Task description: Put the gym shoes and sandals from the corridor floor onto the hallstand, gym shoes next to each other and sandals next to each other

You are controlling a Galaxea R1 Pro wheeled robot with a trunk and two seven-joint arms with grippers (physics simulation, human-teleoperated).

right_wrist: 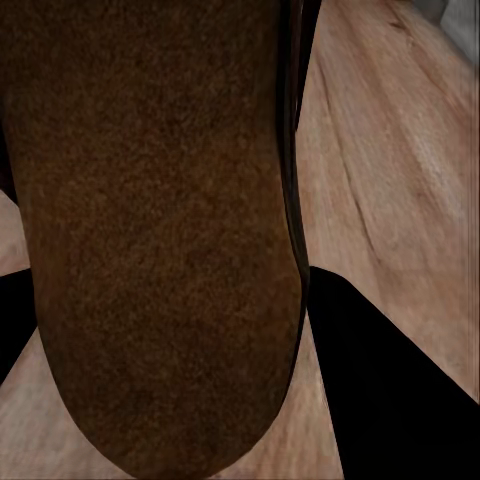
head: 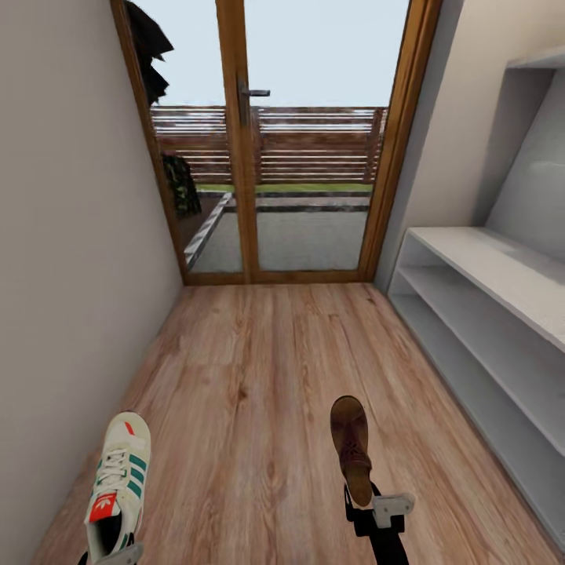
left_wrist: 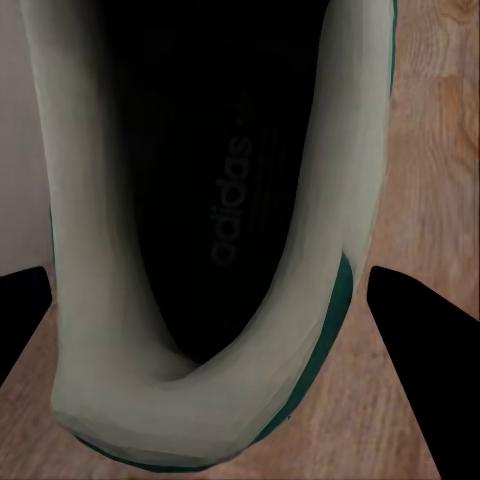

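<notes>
Brown planks of the floor (head: 259,369) run ahead of me to a wood-framed glass door (head: 275,141) at the corridor's far end. From my head, the rack (head: 502,306) stands along the right wall, its pale bench top and two open shelves bare. Near the floor's lower left corner, close to the left wall (head: 71,235), a gym shoe (head: 118,486) points toward the door, its heel at my left gripper (head: 110,555). My right gripper (head: 375,506) holds a sandal (head: 351,447) by the heel, toe forward, over the middle of the floor and well apart from the rack.

At my left wrist, the gym shoe (left_wrist: 200,250) sits heel-first between my dark fingers (left_wrist: 425,360), its black insole and cream collar facing the camera, a green stripe on its side. Both fingers flank the heel and seem closed on it. Floor (left_wrist: 430,150) shows beside it.

At my right wrist, the sandal (right_wrist: 160,250) presents a broad brown surface, rounded at the near end, with my fingers (right_wrist: 390,390) to either side, closed on it. Floor (right_wrist: 390,150) lies beyond, and a pale strip of the rack (right_wrist: 460,20) cuts one corner.
</notes>
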